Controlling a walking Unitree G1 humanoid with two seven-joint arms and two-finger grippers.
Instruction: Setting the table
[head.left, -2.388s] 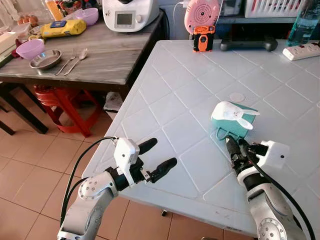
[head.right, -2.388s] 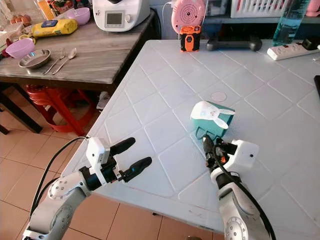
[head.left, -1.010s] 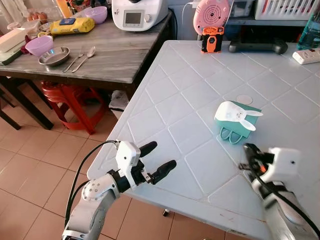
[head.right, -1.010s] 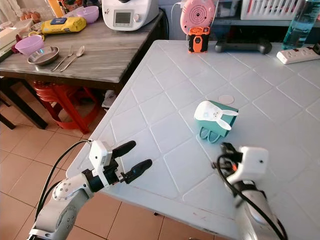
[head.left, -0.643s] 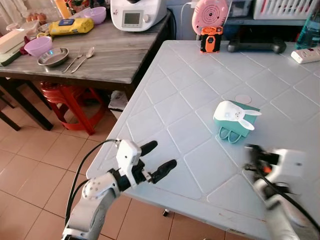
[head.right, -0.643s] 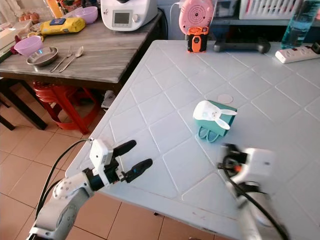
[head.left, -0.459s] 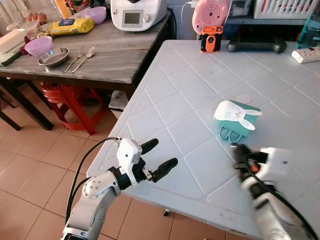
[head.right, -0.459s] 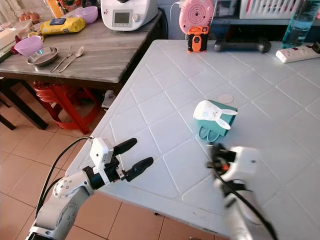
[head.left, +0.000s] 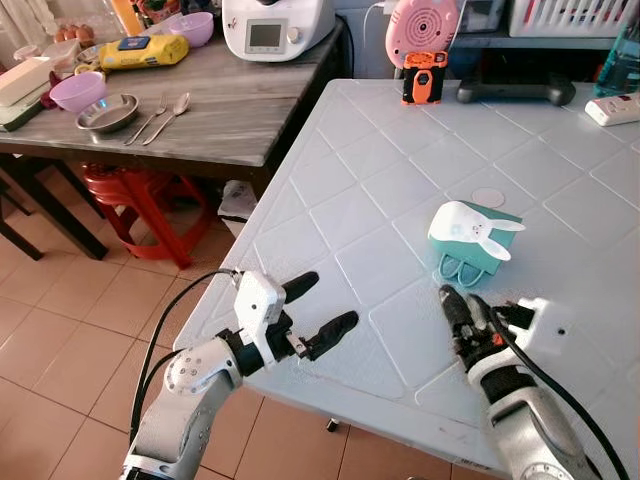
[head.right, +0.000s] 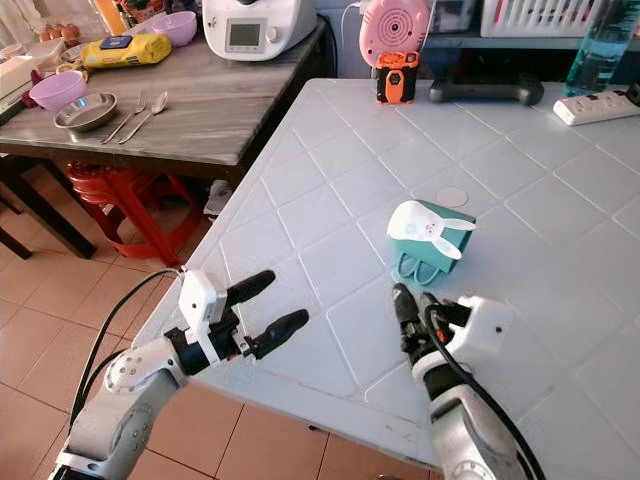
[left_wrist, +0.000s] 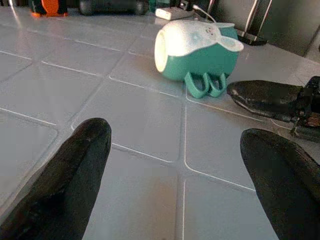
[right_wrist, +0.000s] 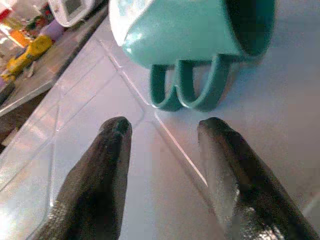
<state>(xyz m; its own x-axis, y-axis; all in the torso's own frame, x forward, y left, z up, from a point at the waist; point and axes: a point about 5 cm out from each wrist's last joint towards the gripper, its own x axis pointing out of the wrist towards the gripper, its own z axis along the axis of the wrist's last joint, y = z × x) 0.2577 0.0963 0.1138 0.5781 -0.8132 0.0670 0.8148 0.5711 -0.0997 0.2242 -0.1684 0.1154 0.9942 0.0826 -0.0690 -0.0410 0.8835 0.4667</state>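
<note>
A teal mug (head.left: 466, 238) with a white rabbit face lies on its side on the white tiled table (head.left: 380, 170), its looped handle (right_wrist: 190, 86) resting on the tabletop and facing me. My right gripper (head.left: 458, 304) hovers low over the table just short of that handle, open, with nothing between its fingers (right_wrist: 116, 131). Over the table's near left edge my left gripper (head.left: 332, 298) is held wide open and empty, well to the left of the mug (left_wrist: 196, 48). The left wrist view looks across at the mug, where one right finger (left_wrist: 260, 98) lies near the handle.
A wooden side table (head.left: 220, 110) at the left carries a purple bowl (head.left: 77, 91), a metal bowl (head.left: 106, 112), a fork and spoon (head.left: 160, 106) and a white appliance (head.left: 270, 25). A red stool (head.left: 130, 200) stands beneath it. A small disc (head.left: 488, 197), an orange gadget (head.left: 422, 80) and a power strip (head.left: 615, 108) lie farther back.
My right gripper has swung left and forward, closing on the mug's handle, and is no longer blurred. The left gripper has barely shifted.
</note>
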